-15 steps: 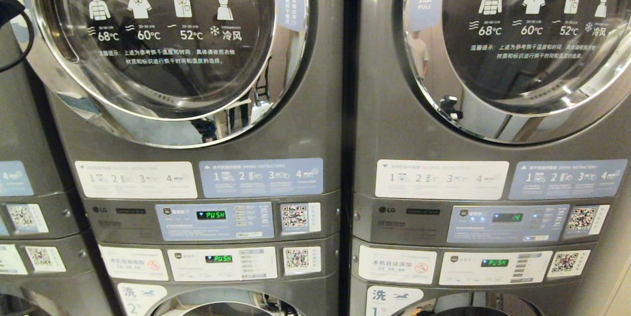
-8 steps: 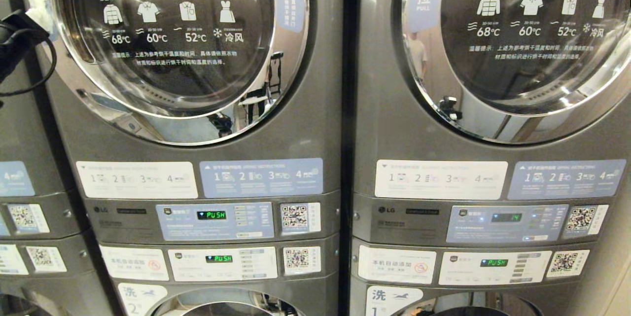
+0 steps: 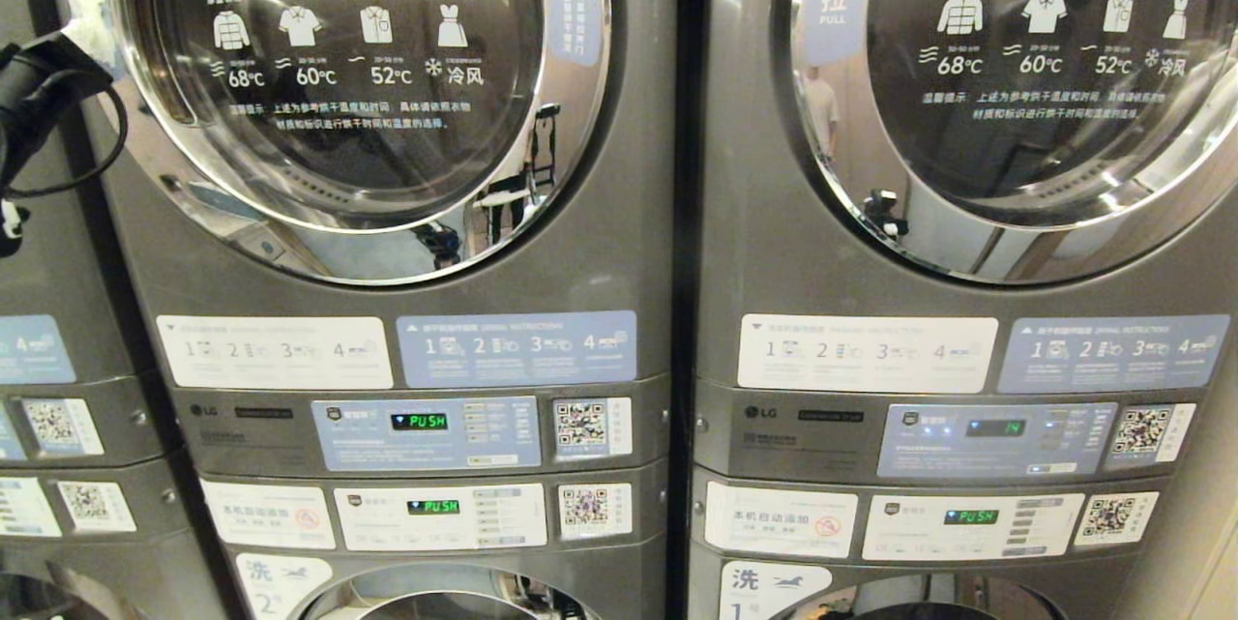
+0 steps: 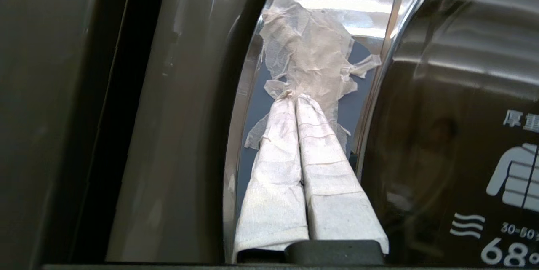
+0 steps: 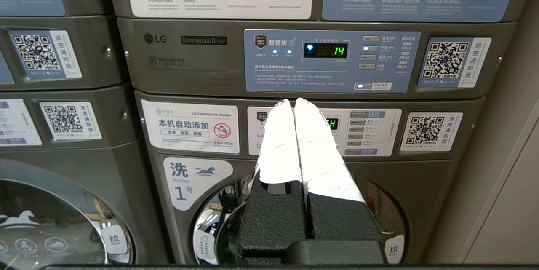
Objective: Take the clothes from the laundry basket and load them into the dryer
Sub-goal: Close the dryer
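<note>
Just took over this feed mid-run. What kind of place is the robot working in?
Most likely a self-service laundromat. Stacked grey LG machines stand side by side, a panel reading Commercial Dryer above a unit marked Washer. Each carries QR code stickers and numbered instruction labels, and the round glass doors list drying temperatures.

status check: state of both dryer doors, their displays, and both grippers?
dryer 2 door: looks slightly ajar at its left edge.
dryer 2 display: reads PUSH.
dryer 1 door: shut.
dryer 1 display: lit, reads 14.
left gripper: shut, tips at the torn tape on the door rim.
right gripper: shut, empty.
</note>
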Motion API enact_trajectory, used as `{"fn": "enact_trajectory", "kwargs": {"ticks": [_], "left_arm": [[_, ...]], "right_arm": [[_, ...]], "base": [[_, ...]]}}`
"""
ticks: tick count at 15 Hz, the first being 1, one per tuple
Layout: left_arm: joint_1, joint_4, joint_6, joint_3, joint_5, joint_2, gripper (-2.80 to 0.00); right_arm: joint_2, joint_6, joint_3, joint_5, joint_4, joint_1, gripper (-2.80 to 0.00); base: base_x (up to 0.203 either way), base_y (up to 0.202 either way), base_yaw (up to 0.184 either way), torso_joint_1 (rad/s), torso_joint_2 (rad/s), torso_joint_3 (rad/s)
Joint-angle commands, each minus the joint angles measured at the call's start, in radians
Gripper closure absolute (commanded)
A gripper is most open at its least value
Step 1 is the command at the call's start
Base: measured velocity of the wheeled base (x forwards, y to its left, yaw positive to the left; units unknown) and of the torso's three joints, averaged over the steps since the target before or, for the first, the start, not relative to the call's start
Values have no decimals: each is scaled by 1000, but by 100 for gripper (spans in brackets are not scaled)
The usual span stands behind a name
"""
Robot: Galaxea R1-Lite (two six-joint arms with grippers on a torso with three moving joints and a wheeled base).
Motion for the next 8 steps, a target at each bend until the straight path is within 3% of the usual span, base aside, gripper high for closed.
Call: {"fn": "enact_trajectory", "kwargs": {"ticks": [1, 8], "left_arm": [[-4, 1, 25, 1, -21, 24, 0], [-19, 32, 63, 1, -20, 59, 0]], "right_arm": [[0, -1, 2, 0, -1, 0, 0], [0, -5, 2, 0, -1, 0, 0]], "base": [[0, 0, 0, 0, 0, 0], [0, 0, 0, 0, 0, 0]]}}
